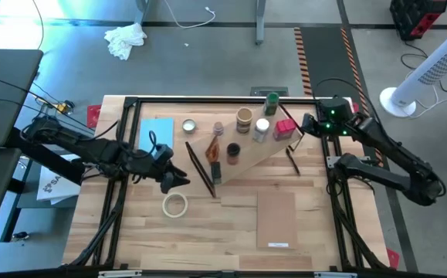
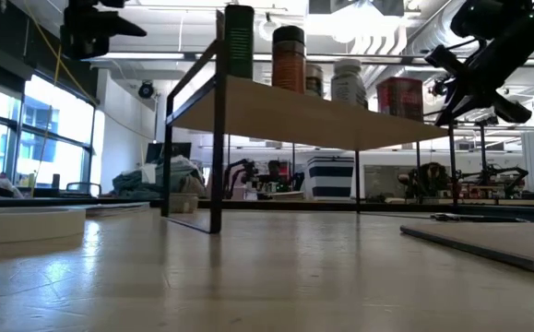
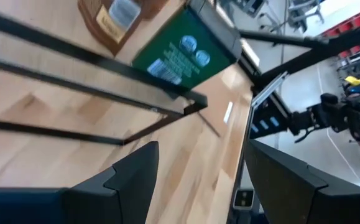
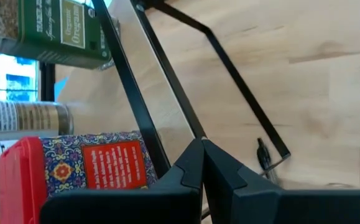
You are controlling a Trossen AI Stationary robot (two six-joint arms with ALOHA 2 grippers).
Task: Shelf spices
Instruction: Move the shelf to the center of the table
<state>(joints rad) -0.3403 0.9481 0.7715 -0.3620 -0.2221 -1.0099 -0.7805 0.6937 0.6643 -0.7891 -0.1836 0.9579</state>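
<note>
the shelf (image 1: 246, 150) sits diagonally mid-table with most spices (image 1: 244, 117) lined up on its plank, and one silver-topped tin (image 1: 188, 125) off it, just beside the blue pad (image 1: 157, 133). left gripper (image 1: 178, 182) hovers by the shelf's near-left end, fingers spread, nothing in them. right gripper (image 1: 304, 127) is pressed together at the far-right end, next to the red tin (image 4: 80, 174).

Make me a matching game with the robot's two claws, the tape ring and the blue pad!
Things:
1. left gripper
2. right gripper
3. white tape ring
4. light-blue pad

States or places:
A. lies flat at the table's far left
B. fingers open, holding nothing
C. fingers shut, beside the shelf
D. lies on the table just nearer than the left gripper

Pairs: 1-B, 2-C, 3-D, 4-A
</note>
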